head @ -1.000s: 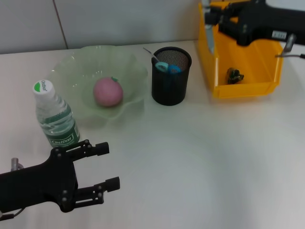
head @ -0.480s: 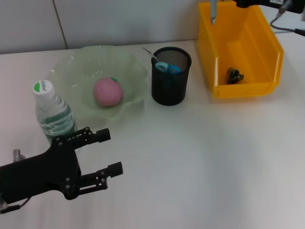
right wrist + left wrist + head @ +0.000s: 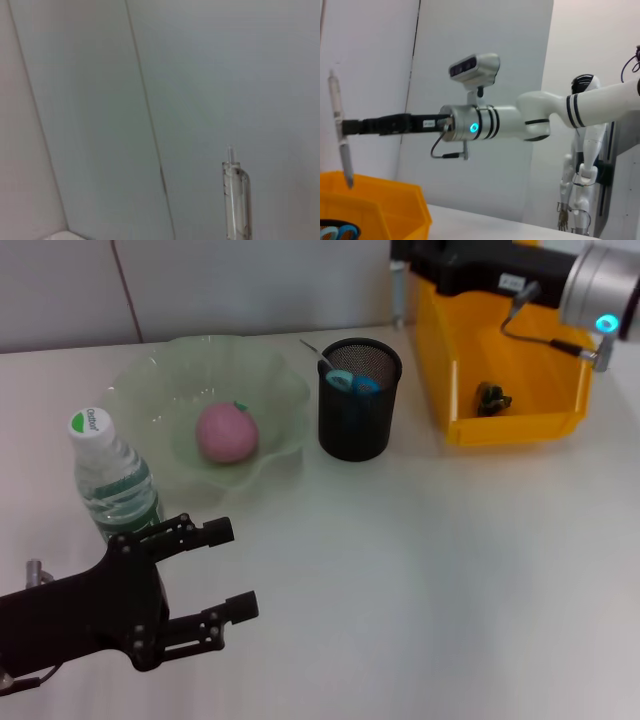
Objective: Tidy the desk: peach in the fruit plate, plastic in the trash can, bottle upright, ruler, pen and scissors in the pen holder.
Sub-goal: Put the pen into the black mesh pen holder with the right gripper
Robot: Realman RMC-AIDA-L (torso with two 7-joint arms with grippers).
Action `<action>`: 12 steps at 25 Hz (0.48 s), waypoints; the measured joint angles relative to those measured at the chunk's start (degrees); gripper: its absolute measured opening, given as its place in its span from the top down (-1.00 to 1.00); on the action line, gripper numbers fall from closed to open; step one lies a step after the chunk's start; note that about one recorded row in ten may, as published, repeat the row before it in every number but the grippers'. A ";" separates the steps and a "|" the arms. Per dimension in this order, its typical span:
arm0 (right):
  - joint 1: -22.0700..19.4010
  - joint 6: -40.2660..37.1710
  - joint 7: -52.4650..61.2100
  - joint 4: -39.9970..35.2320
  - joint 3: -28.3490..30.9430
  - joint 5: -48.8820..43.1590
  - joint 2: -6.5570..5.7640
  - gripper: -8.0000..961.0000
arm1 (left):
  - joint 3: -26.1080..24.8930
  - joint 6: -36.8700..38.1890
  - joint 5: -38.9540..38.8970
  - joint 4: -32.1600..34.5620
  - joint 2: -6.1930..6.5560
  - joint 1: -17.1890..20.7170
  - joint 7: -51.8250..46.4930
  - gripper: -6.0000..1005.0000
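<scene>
The black right gripper [image 3: 342, 127] clamps a clear plastic pen [image 3: 340, 130] upright, seemingly above the black mesh pen holder [image 3: 359, 398]. The black left gripper [image 3: 228, 570] hangs open beside the green-labelled water bottle [image 3: 113, 477].

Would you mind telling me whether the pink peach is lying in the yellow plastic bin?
No, the pink peach rests in the pale green glass fruit plate, apart from the yellow plastic bin.

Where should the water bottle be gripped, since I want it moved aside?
The water bottle by its labelled midsection, level, from the near side where the open left gripper sits: it stands upright and round, fruit plate close beside. The right gripper holds the pen.
</scene>
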 joint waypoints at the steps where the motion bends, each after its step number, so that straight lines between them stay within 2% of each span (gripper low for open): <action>1: 0.00 0.00 0.00 0.00 0.00 0.00 0.00 0.76 | 0.00 0.31 0.05 0.00 0.07 0.02 0.00 -0.56; 5: 1.21 3.94 -4.98 3.83 -0.28 1.31 1.35 0.76 | -0.02 0.94 0.35 0.00 0.16 0.02 0.00 -0.56; 12: 2.26 6.31 -10.93 8.82 -0.31 5.79 1.33 0.76 | -0.45 1.62 0.44 0.00 0.25 -0.18 -0.10 -0.56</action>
